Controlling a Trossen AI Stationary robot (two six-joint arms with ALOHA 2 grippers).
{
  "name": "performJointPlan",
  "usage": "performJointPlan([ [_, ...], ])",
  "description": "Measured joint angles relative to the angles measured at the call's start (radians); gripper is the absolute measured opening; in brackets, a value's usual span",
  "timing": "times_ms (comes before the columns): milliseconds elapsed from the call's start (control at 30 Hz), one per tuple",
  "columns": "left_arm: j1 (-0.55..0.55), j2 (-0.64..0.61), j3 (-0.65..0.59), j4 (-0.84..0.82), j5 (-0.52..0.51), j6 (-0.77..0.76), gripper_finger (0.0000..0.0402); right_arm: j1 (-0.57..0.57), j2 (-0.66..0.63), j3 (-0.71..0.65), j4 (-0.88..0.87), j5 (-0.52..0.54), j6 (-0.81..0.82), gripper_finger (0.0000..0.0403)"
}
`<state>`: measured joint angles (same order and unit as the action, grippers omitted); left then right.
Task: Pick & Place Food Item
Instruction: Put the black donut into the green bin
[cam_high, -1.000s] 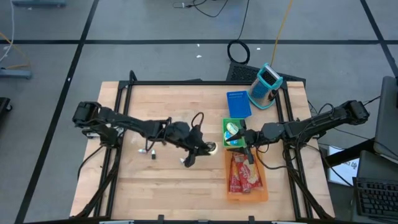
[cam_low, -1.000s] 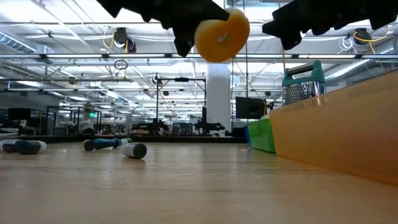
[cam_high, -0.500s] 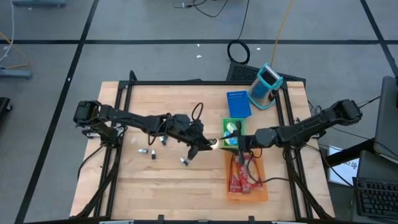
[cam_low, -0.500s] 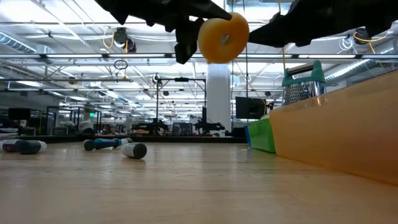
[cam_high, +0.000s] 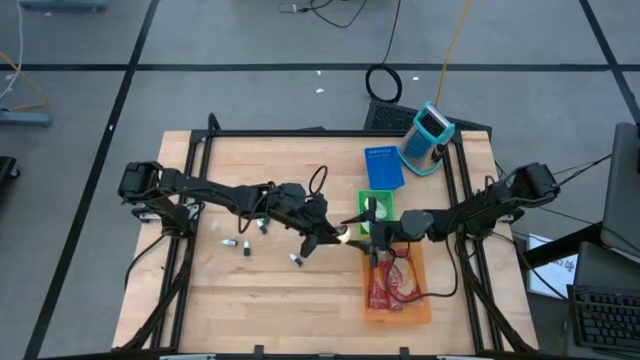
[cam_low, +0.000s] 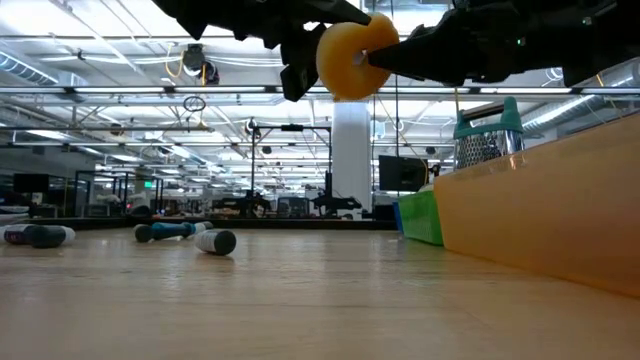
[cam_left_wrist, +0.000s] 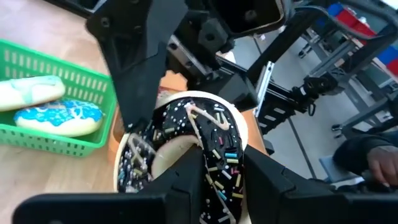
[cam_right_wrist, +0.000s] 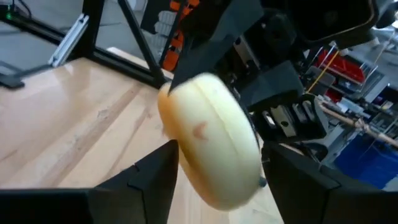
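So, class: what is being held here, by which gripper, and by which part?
The left gripper holds the sprinkled donut by its ring, one finger through the hole; the right gripper straddles it, open.

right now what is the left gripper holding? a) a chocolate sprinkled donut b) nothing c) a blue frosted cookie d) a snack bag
a: the left gripper is clamped on the chocolate sprinkled donut, held in the air above the table with the right gripper reaching around it.

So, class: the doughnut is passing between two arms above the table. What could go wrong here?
1. The left gripper holds the doughnut high above the table; the right gripper's fingers are open around it. A mistimed release could drop it.
2. Both grippers crowd together beside the green basket, so they may collide.
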<state>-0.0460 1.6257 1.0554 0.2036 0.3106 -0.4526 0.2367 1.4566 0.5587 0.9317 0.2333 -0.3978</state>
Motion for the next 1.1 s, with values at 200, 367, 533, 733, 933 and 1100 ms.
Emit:
performJointPlan([
  [200, -0.002, 0.0, 0.0, -0.024, 0.004, -0.006, 0.0092, 0.0, -0.011, 0.0, 0.0, 0.001, -0.037, 0.023],
  [367, -0.001, -0.002, 0.0, -0.022, 0.025, -0.002, 0.0092, 0.0, -0.013, 0.0, -0.005, -0.028, -0.02, 0.0218],
  [533, -0.003, -0.002, 0.0, -0.025, 0.039, -0.002, 0.0092, 0.0, -0.013, 0.0, -0.013, -0.168, 0.014, 0.0186],
  [733, -0.004, -0.002, 0.0, -0.023, 0.019, -0.001, 0.0093, 0.0, -0.013, 0.0, -0.009, -0.179, 0.016, 0.0133],
  [933, -0.029, -0.002, 0.0, -0.016, -0.072, 0.018, 0.011, 0.0, -0.013, 0.0, -0.01, -0.183, 0.019, 0.0077],
  [1100, -0.017, -0.017, -0.001, 0.022, -0.1, 0.096, 0.0168, 0.0, -0.013, 0.0, -0.01, -0.186, 0.02, 0.0038],
])
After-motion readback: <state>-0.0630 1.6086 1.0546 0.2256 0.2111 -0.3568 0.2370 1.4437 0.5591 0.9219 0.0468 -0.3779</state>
